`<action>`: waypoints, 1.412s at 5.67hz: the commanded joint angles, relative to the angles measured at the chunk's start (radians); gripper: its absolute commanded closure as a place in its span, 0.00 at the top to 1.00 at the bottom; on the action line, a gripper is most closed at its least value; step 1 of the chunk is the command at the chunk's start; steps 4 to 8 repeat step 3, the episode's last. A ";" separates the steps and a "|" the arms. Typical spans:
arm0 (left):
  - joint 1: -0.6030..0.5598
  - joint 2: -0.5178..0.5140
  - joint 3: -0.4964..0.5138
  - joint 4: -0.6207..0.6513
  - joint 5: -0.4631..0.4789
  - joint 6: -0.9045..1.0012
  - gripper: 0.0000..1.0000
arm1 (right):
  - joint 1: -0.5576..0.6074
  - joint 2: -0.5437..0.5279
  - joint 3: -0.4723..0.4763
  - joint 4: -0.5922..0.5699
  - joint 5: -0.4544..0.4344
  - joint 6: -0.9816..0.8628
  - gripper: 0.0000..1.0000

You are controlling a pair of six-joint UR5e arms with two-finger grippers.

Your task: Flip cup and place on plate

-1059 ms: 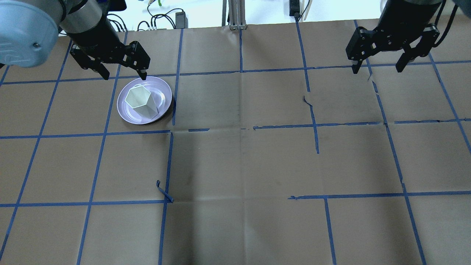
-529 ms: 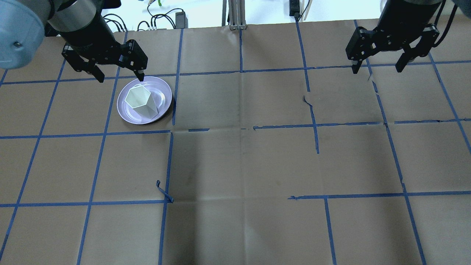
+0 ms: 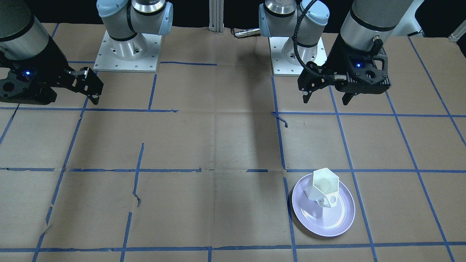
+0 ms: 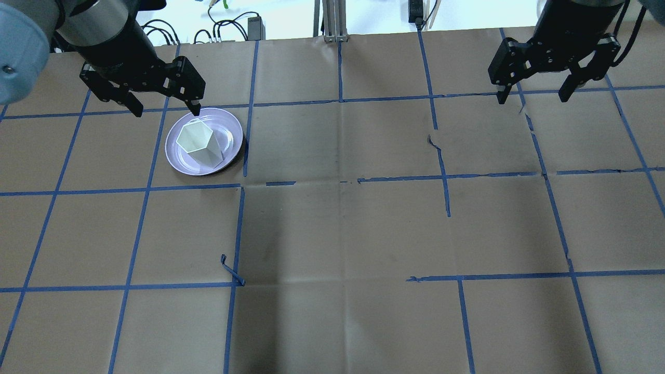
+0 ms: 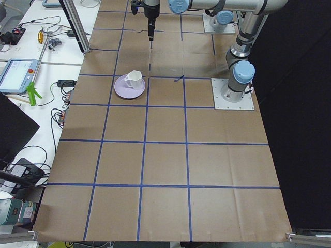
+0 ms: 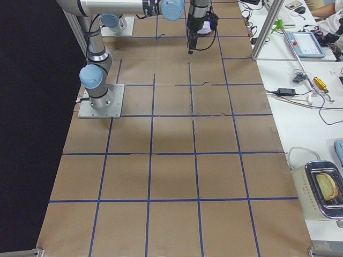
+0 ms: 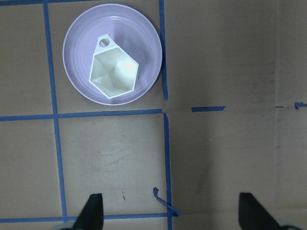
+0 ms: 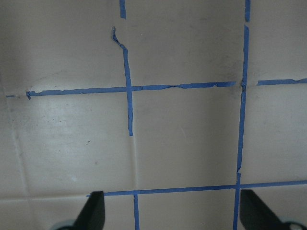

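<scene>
The white faceted cup (image 4: 198, 142) stands upright, mouth up, on the pale lavender plate (image 4: 231, 134) on the left side of the table. It also shows in the front view (image 3: 323, 187) on the plate (image 3: 340, 217), in the left wrist view (image 7: 114, 73) on the plate (image 7: 79, 38), and in the exterior left view (image 5: 132, 79). My left gripper (image 4: 165, 111) is open and empty, raised above and behind the plate; the front view (image 3: 326, 100) shows it too. My right gripper (image 4: 531, 98) is open and empty, high at the far right, also in the front view (image 3: 95, 100).
The table is covered in brown paper with a grid of blue tape (image 4: 340, 100). A loose curl of tape (image 4: 230, 271) sticks up in front of the plate. Cables and a power brick (image 4: 254, 25) lie beyond the table's far edge. The arm bases (image 3: 125, 47) stand at the robot's side.
My left gripper has drawn back, up and to the left, away from the plate, still open. The cup, the plate and the right arm have not moved.
</scene>
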 commanded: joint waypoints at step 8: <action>0.007 0.002 -0.004 0.002 0.002 -0.003 0.99 | 0.000 0.000 0.000 0.000 0.000 0.000 1.00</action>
